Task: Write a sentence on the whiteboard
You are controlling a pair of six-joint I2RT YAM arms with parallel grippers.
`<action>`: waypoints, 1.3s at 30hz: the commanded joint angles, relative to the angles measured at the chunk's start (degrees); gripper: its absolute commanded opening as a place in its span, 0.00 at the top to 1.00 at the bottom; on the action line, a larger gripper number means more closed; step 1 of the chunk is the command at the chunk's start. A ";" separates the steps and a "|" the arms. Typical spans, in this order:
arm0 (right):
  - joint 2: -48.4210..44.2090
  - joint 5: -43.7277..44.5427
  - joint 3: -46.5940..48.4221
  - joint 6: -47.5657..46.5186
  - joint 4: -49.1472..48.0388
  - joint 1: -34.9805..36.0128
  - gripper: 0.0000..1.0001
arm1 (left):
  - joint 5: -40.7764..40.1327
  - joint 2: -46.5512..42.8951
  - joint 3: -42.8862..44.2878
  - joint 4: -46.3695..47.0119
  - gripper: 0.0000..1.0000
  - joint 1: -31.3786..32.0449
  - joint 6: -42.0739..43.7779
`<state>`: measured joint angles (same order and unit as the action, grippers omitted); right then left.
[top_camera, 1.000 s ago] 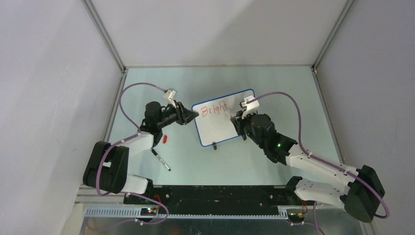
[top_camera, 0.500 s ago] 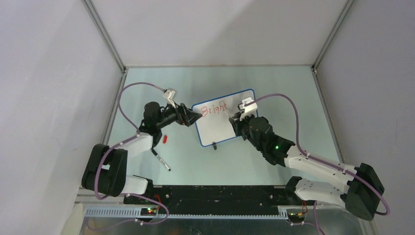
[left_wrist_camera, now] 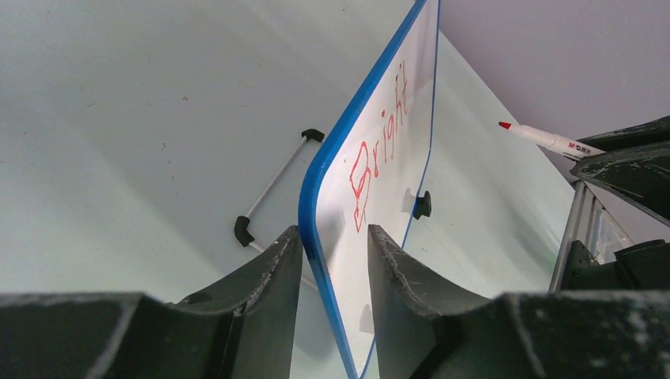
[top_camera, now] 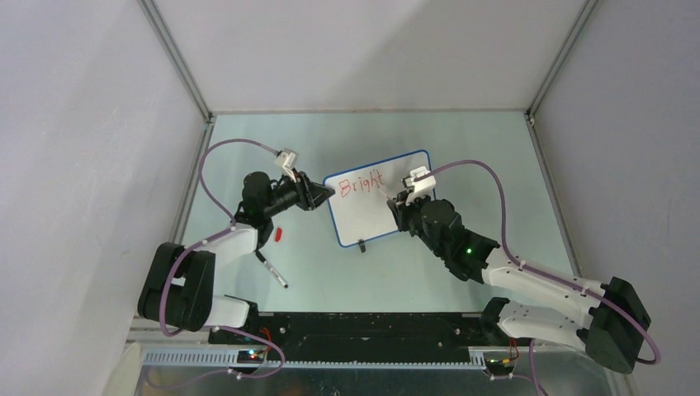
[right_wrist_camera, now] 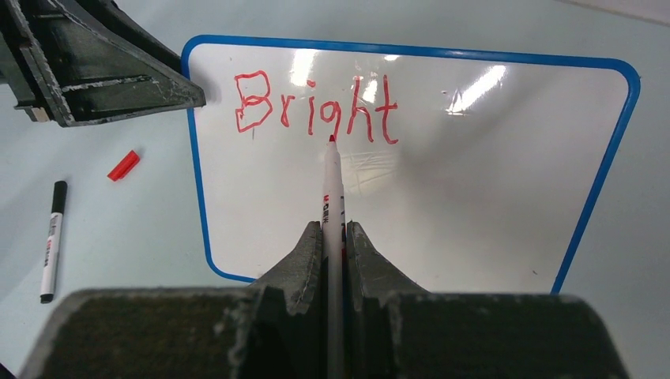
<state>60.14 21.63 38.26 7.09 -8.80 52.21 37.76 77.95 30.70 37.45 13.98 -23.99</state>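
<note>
The whiteboard (top_camera: 376, 216), white with a blue rim, stands tilted at mid-table. Of the sentence, only the red word "Bright" (top_camera: 361, 181) shows, on the top line. My left gripper (top_camera: 328, 192) is part open around the board's left edge, and the left wrist view shows its fingers (left_wrist_camera: 333, 231) on both sides of the blue rim (left_wrist_camera: 316, 178). My right gripper (right_wrist_camera: 335, 225) is shut on a red marker (right_wrist_camera: 333, 189). The marker's tip sits just under the "g" of "Bright" (right_wrist_camera: 316, 110). I cannot tell whether the tip touches the board (right_wrist_camera: 458, 205).
A black marker (top_camera: 272, 271) and a red cap (top_camera: 279, 234) lie on the table left of the board. One black clip foot (top_camera: 361, 245) sits at the board's near edge. A thin white rod with black ends (left_wrist_camera: 272, 185) lies behind the board. Walls enclose three sides.
My right gripper has shifted slightly with the marker, towards the board's lower area. No new writing has appeared. The left gripper has hardly moved.
</note>
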 commanded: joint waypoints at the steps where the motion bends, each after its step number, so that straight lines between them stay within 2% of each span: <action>1: -1.81 0.94 0.06 1.64 -1.35 0.38 1.00 | 0.45 -0.10 1.29 1.24 0.59 0.10 0.21; 9: -2.79 -2.38 0.07 4.02 -0.73 0.54 1.00 | 0.30 0.01 1.38 1.22 0.61 0.13 -0.16; 13: -2.21 -0.57 0.06 6.24 -2.80 0.62 1.00 | 0.20 0.01 1.32 1.34 0.61 0.19 -0.24; 17: -1.32 7.40 0.04 11.07 -4.45 2.41 1.00 | 0.09 0.07 1.29 1.52 0.62 0.14 -0.28; 20: -0.23 17.34 0.06 14.15 -5.82 4.77 0.99 | 0.09 0.09 1.29 1.73 0.62 0.17 -0.51; 24: 0.56 20.73 0.30 15.57 -6.94 6.77 1.00 | 0.23 0.03 1.21 2.10 0.62 0.18 -0.86; 27: 0.31 20.66 2.08 17.14 -3.90 7.26 1.00 | 0.38 -0.11 1.08 2.30 0.62 0.19 -1.05; 33: -2.09 22.48 3.31 14.03 -0.98 7.10 1.00 | 0.32 0.01 1.08 2.49 0.62 0.21 -1.07; 35: -2.65 20.66 3.31 9.82 -0.88 6.77 1.00 | 0.41 0.23 1.11 2.58 0.62 0.24 -1.14; 39: -3.51 16.18 3.65 7.22 1.88 5.55 1.00 | 0.32 0.15 1.04 2.58 0.62 0.18 -1.12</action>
<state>58.22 40.21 39.24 18.55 -8.51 58.67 37.74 78.00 30.70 37.19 13.98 -24.60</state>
